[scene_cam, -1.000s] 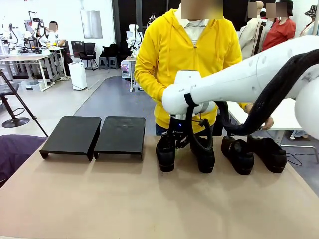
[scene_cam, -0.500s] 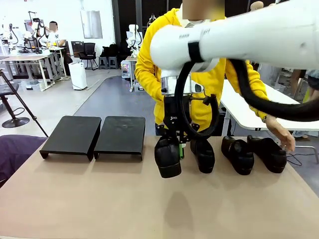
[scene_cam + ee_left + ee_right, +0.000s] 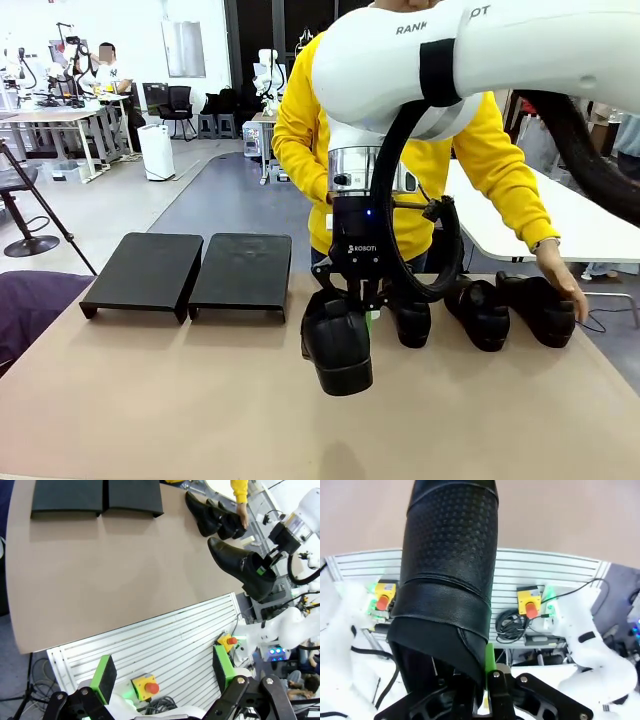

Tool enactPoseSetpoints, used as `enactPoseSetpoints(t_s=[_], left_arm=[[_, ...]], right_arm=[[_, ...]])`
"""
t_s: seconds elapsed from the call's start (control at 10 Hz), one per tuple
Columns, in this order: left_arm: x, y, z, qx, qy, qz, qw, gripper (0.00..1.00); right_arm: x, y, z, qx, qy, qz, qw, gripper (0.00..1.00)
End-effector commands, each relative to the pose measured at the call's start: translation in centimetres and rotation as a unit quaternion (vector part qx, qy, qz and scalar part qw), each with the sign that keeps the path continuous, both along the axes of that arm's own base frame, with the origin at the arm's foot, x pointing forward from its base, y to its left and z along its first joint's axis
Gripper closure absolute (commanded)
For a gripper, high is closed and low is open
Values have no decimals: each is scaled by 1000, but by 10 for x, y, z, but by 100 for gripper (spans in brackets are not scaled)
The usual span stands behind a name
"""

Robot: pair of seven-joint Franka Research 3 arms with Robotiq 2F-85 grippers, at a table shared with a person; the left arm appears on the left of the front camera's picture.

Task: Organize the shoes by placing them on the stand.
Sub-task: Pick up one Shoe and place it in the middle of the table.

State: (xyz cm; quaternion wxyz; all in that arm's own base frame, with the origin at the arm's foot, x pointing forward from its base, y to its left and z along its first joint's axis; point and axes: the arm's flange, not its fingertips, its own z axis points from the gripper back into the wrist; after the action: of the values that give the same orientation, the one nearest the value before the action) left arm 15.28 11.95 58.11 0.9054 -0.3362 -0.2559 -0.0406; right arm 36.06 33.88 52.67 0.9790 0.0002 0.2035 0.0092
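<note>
A black shoe (image 3: 338, 345) is held clear of the surface (image 3: 200, 400) by the right tool (image 3: 357, 303), which is clamped on the rim of the heel opening. The toe is tipped forward and down, a hold that seems meant to leave the sole free for setting down. The stand (image 3: 242, 268), two sloped black platforms side by side, is seen bare at the far left of the surface, well apart from the raised shoe, so the carry across appears to be the step in hand. Three other shoes (image 3: 478, 312) are lined up at the far edge, the rightmost touched by the hand (image 3: 562, 280) of a person in yellow, perhaps to steady it. The left tool (image 3: 163, 675) is kept back off the surface with its fingers spread wide and nothing between them.
</note>
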Motion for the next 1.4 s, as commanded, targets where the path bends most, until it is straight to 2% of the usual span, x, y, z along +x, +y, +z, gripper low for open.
enactPoseSetpoints(t_s=[0.0, 0.2, 0.3, 0.5, 0.6, 0.7, 0.8, 0.9, 1.1, 1.3], left_arm=[[0, 0, 0, -4, -6, -8, 1000, 0], [0, 0, 0, -4, -6, -8, 1000, 0], [0, 0, 0, -4, -6, -8, 1000, 0], [0, 0, 0, -4, -6, -8, 1000, 0], [0, 0, 0, -4, -6, -8, 1000, 0], [0, 0, 0, -4, -6, -8, 1000, 0], [0, 0, 0, -4, -6, -8, 1000, 0], [0, 0, 0, -4, -6, -8, 1000, 0], [0, 0, 0, -4, -6, -8, 1000, 0], [0, 0, 0, -4, -6, -8, 1000, 0]], right_arm=[[13, 2, 6, -20, 10, -21, 1000, 100], [7, -3, -5, -6, 6, -8, 1000, 100], [-4, 26, -21, -14, -21, -9, 1000, 100], [-22, 59, -61, -19, -35, -34, 999, 100], [-28, 73, -77, -8, -64, -42, 997, 100], [-26, 84, -90, 1, -78, -40, 996, 100], [-21, 92, -105, 6, -71, -40, 997, 100], [-17, 97, -118, 8, -82, -45, 996, 100], [-5, 94, -141, 2, -71, -37, 997, 100], [0, 88, -153, -8, -105, -46, 993, 100]])
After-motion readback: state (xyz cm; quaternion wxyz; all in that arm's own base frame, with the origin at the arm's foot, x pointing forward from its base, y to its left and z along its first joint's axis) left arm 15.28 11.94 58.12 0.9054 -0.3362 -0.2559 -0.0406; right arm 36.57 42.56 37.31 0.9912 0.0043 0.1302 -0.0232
